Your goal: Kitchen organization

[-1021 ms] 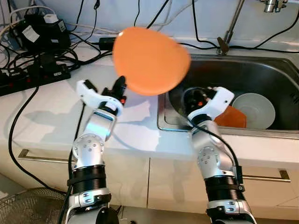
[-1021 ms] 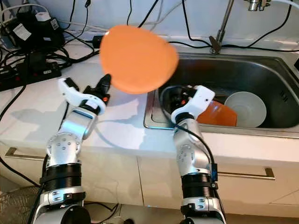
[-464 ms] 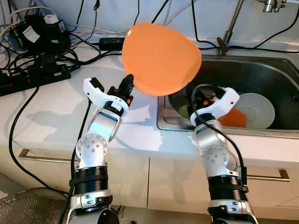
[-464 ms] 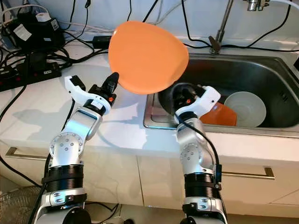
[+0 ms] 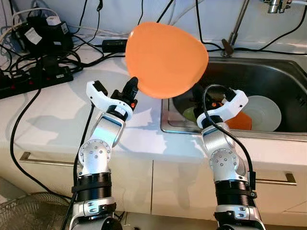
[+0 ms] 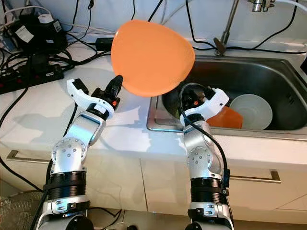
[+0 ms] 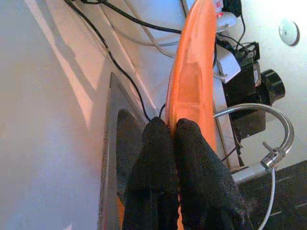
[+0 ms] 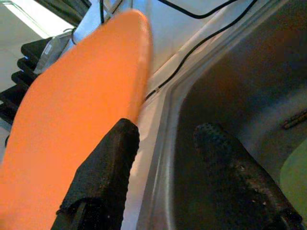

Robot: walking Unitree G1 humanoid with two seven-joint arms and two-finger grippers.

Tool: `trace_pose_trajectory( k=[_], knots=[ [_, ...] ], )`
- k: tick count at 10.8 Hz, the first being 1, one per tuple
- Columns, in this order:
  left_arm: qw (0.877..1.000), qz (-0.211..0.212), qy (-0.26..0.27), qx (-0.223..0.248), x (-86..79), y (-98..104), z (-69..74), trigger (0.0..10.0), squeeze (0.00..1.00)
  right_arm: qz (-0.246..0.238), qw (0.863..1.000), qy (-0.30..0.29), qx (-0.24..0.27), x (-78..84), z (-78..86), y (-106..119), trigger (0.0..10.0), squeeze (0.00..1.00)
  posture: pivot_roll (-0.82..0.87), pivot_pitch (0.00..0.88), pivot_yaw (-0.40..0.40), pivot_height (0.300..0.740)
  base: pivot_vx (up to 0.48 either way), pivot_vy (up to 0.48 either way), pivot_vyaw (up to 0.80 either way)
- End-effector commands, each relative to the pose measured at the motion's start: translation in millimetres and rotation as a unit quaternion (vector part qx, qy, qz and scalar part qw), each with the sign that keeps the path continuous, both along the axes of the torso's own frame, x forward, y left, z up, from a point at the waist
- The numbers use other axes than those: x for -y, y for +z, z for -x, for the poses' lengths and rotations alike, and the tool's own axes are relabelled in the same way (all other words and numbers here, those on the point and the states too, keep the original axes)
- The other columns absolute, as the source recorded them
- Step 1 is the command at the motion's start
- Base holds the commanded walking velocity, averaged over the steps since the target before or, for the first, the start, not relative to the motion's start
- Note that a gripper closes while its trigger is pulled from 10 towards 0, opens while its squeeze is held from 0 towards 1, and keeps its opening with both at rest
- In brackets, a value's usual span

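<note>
Lifted higher now, the orange plate (image 5: 165,60) sits pinched in the left gripper (image 5: 132,87). Right gripper (image 8: 177,158) hangs spread over the sink (image 5: 283,72). Bowls (image 5: 264,112) there are left to sort.

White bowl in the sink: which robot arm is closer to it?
Right. The right tool hangs open over the sink's left part, beside the white bowl. The left tool is above the counter, pinching the orange plate.

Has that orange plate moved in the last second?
Yes. The plate, pinched in the left hand, has gone up and to the robot's right, and still hangs over the sink rim.
</note>
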State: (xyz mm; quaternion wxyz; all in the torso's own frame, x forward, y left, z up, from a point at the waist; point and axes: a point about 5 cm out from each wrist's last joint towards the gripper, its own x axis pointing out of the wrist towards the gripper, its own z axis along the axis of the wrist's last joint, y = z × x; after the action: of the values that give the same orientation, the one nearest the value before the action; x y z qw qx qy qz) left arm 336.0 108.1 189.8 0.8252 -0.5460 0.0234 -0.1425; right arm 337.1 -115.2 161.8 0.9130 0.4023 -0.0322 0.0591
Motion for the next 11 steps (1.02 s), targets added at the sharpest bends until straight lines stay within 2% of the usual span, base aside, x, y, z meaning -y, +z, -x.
trace_pose_trajectory(
  k=[1, 5, 11],
  knots=[
    [0.999, 0.036, -0.004, 0.018, 12.0, 11, -0.1, 10.0, 0.0, -0.018, 1.0, 0.015, 0.014, -11.9, 1.3, 9, 10.0, 0.0, 0.08, 0.0, 0.063, 0.74, 0.0, 0.0, 0.0],
    [0.999, 0.041, 0.006, 0.02, 8.8, 12, -0.4, 10.0, 0.0, -0.019, 1.0, 0.016, 0.011, -11.5, 1.2, 8, 10.0, 0.0, 0.08, 0.0, 0.057, 0.74, 0.0, 0.0, 0.0],
    [0.998, 0.041, -0.034, 0.037, 18.9, 13, 4.5, 10.0, 0.0, -0.037, 0.999, 0.021, 0.005, -13.2, 0.8, 7, 10.0, 0.0, 0.08, 0.0, 0.057, 0.74, 0.0, 0.0, 0.0]
  ],
)
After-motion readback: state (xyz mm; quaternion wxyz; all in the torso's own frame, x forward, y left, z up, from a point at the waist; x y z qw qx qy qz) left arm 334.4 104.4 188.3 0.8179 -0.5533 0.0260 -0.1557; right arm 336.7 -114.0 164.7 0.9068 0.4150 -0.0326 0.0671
